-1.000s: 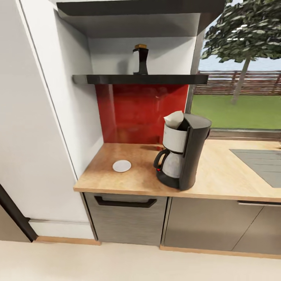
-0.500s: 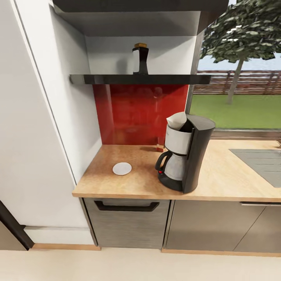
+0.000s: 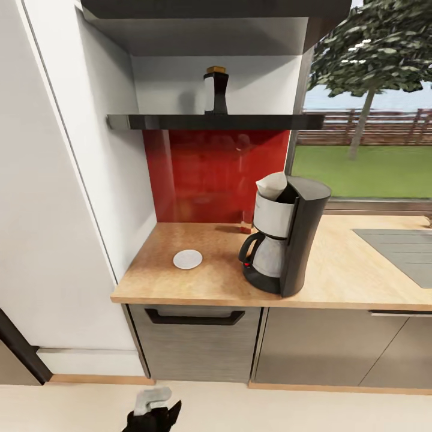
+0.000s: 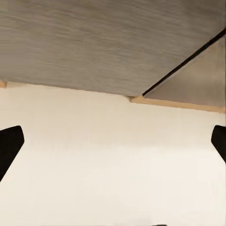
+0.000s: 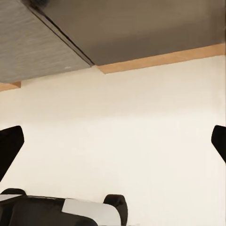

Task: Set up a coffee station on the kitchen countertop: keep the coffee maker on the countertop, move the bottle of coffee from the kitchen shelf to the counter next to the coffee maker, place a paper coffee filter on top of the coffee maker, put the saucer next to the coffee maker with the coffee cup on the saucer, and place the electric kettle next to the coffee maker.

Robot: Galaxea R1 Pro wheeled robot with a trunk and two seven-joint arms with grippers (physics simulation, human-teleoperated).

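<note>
A red backsplash [image 3: 216, 174], a window [image 3: 366, 108] showing a tree [image 3: 372, 42].

Light wood-look kitchen countertop [image 3: 336, 276], smooth and matt, shiny black kitchen shelf [image 3: 216, 122], glossy red wall panel [image 3: 210, 174], off-white paper coffee filter [image 3: 271, 183], dark plastic-looking coffee maker [image 3: 300, 234], brushed grey drawer front [image 3: 195, 345], smooth white saucer [image 3: 188, 259].

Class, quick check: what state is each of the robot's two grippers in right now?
Left gripper: open, holding nothing, over the floor.
Right gripper: open, holding nothing, also over the floor.
</note>
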